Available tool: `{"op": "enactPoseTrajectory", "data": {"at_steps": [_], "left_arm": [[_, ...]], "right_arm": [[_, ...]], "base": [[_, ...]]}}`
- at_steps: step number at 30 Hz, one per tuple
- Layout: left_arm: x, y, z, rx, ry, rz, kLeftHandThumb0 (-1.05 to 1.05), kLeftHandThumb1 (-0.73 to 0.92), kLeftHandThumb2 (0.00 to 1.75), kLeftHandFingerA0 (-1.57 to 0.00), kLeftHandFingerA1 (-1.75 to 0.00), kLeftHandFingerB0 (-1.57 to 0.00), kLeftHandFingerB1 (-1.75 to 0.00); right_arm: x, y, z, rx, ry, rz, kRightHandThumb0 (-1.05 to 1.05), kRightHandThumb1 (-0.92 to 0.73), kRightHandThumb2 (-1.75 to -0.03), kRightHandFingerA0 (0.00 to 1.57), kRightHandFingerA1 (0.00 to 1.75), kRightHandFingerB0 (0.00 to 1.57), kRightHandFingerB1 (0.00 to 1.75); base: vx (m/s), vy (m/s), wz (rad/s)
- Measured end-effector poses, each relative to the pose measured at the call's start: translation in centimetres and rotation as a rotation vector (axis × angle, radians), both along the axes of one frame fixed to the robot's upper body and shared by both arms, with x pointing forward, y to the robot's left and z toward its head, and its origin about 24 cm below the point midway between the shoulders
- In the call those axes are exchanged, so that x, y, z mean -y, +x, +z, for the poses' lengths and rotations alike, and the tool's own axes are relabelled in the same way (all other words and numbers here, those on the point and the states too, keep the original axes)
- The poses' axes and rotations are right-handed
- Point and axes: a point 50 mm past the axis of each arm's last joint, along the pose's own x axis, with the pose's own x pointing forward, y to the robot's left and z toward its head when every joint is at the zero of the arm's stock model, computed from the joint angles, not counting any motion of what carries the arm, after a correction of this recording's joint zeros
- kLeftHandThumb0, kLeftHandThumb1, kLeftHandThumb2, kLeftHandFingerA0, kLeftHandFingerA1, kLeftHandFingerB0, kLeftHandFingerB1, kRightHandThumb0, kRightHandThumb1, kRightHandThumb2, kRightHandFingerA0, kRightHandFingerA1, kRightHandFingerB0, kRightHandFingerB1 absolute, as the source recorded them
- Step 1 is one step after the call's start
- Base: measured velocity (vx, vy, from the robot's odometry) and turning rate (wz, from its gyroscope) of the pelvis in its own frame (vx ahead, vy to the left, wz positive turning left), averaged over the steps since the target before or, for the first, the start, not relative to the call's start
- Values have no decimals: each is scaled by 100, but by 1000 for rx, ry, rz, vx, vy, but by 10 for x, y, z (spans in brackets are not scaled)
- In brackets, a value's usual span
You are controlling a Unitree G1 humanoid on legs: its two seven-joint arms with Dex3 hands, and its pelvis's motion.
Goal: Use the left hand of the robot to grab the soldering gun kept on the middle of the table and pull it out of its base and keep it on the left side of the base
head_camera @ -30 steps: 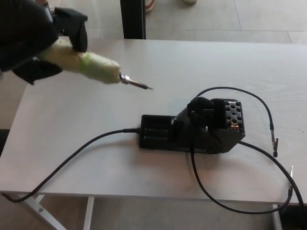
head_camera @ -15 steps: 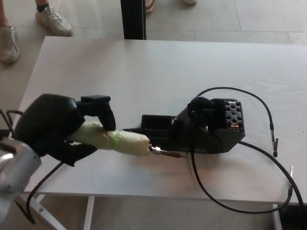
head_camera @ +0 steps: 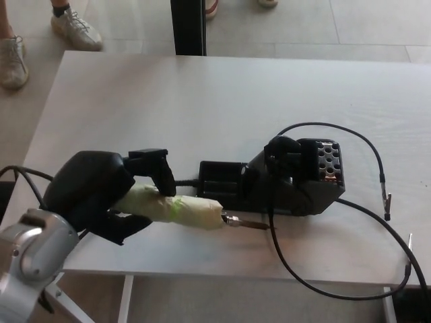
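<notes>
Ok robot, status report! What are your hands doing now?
Left hand shut on soldering gun, low over table. Tip by base front edge. Right hand not in view. Black cable loops nearby.

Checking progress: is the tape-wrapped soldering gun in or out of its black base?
Out: left hand holds tape-wrapped soldering gun beside black base.

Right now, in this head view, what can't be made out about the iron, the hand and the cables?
- Whether the soldering gun rests on the table: its underside is hidden by its own body.
- The gun's rear end: covered by the left hand.
- Where the cable runs: cut off by the bottom edge.
- Right hand: not in view.
</notes>
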Motion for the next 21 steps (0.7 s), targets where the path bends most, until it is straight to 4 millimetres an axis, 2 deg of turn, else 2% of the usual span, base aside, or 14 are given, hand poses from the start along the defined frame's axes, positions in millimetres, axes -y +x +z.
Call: {"op": "enactPoseTrajectory", "data": {"at_steps": [1, 2, 3, 4, 5, 6, 7, 8, 11, 15, 16, 19, 20, 21], "left_arm": [[-1, 1, 0, 3, 27, 2, -20, 79, 68, -74, -128, -60, -57], [-1, 1, 0, 3, 50, 3, -20, 79, 68, -74, -128, -60, -57], [-3, 2, 1, 5, 76, 5, -35, 75, 63, -58, -72, -30, -38], [-3, 2, 0, 4, 106, 2, -40, 71, 60, -43, -59, -21, -33], [-3, 2, 0, 3, 117, 1, -43, 68, 61, -32, -54, -15, -32], [-3, 1, 1, 1, 151, -3, -45, 66, 62, -17, -49, -10, -25], [-3, 1, 1, -2, 183, -8, -51, 58, 80, -4, -48, -2, -26], [-3, 1, 1, -4, 204, -12, -51, 58, 80, -4, -48, -2, -26], [0, 0, 0, -13, 276, -28, -57, 63, 80, 0, 0, -6, -2], [1, -3, -1, -40, 388, -46, -60, 64, 78, 0, 0, -1, 0], [1, -3, -1, -46, 409, -48, -71, 43, 76, 0, -24, 0, -1], [0, -4, -2, -61, 483, -47, -74, 46, 78, 0, -25, 0, -1], [-1, -4, -1, -68, 515, -40, -64, 62, 77, 0, 0, 0, -1], [-2, -4, -1, -70, 532, -34, -64, 62, 77, 0, 0, 0, -1]], "right_arm": [[0, 0, 0, 0, 0, 0, -102, -44, -119, 109, 120, 56, 125], [0, 0, 0, 0, 0, -1, -102, -44, -119, 109, 120, 56, 125], [0, 0, 0, 1, 1, -2, -103, -44, -118, 108, 121, 54, 126], [0, 0, 0, 1, 1, -2, -100, -52, -105, 108, 123, 47, 142], [0, 0, 0, 1, 1, -2, -104, -44, -118, 110, 120, 55, 127], [0, 0, 0, 1, 1, -1, -104, -44, -118, 110, 120, 55, 127], [0, 0, 0, 1, 1, -1, -99, -52, -105, 109, 123, 47, 142], [0, 0, 0, 1, 2, -1, -99, -52, -105, 109, 123, 47, 142], [0, 0, 0, 1, 2, -1, -103, -53, -103, 111, 122, 43, 143], [0, 0, 0, 1, 2, -1, -103, -55, -103, 113, 122, 37, 145], [0, 0, 0, 1, 2, -1, -105, -52, -129, 114, 120, 57, 124], [0, 1, 0, 3, 1, -1, -105, -51, -128, 120, 124, 49, 118], [0, 1, 0, 4, 2, -1, -105, -51, -128, 120, 125, 42, 113], [0, 1, 0, 5, 2, -1, -105, -51, -128, 120, 125, 42, 113]], "base": [[0, 0, 0], [0, 0, 0], [0, 0, 0], [0, 0, 0], [0, 0, 0], [0, 0, 0], [0, 0, 0], [0, 0, 0], [0, 0, 0], [0, 0, 0], [0, 0, 0], [0, 0, 0], [0, 0, 0], [0, 0, 0]]}}
